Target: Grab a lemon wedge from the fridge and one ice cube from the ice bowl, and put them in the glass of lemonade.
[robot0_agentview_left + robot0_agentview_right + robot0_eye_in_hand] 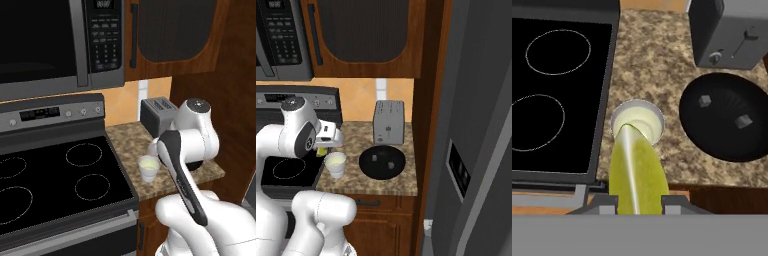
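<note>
Arm blocks much of the left base view: glass of lemonade (149,167) sits on the granite counter (131,141) right of the stove (55,175), toaster (156,116) behind it; gripper hidden. Right base view: gripper (321,151) just left of the glass, a yellow bit at its tip; black bowl (382,162) right; fridge (476,150) cut off at the right edge. Hand view: fingers (673,204) clamped on the lemon wedge (637,175), its tip over the glass rim; two ice cubes (705,101) in the bowl.
</note>
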You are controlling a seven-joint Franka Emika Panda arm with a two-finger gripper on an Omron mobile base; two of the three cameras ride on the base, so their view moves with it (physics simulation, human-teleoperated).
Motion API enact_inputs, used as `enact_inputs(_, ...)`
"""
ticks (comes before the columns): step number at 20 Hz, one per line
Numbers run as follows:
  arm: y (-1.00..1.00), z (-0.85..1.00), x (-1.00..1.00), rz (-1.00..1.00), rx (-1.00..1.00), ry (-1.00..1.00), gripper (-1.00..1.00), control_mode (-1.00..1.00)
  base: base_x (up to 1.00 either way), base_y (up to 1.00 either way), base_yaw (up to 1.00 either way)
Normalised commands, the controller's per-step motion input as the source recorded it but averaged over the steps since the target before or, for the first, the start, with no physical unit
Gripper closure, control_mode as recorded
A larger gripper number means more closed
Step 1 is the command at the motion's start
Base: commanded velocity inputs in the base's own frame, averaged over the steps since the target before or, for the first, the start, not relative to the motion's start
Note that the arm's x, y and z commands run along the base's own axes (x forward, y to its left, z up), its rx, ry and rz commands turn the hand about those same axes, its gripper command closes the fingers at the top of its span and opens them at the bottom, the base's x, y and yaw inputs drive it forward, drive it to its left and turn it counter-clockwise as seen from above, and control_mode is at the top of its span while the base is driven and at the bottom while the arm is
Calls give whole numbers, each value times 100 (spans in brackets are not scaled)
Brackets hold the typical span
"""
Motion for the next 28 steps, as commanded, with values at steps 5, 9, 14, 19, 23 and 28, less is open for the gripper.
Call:
enact_inputs(5, 0, -26, 45, 0, -2, 6, 100, -100, 0, 0, 0)
enact_inputs(9, 0, -4, 54, 0, 0, 1, 100, -100, 0, 0, 0)
enact_inputs(14, 2, -2, 20, 0, 0, 8, 100, -100, 0, 0, 0)
enact_inputs(19, 0, -19, 1, 0, 0, 13, 100, -100, 0, 0, 0)
enact_inputs(23, 1, -30, 0, 0, 0, 5, 100, -100, 0, 0, 0)
enact_inputs(28, 8, -30, 3, 0, 0, 0, 100, -100, 0, 0, 0)
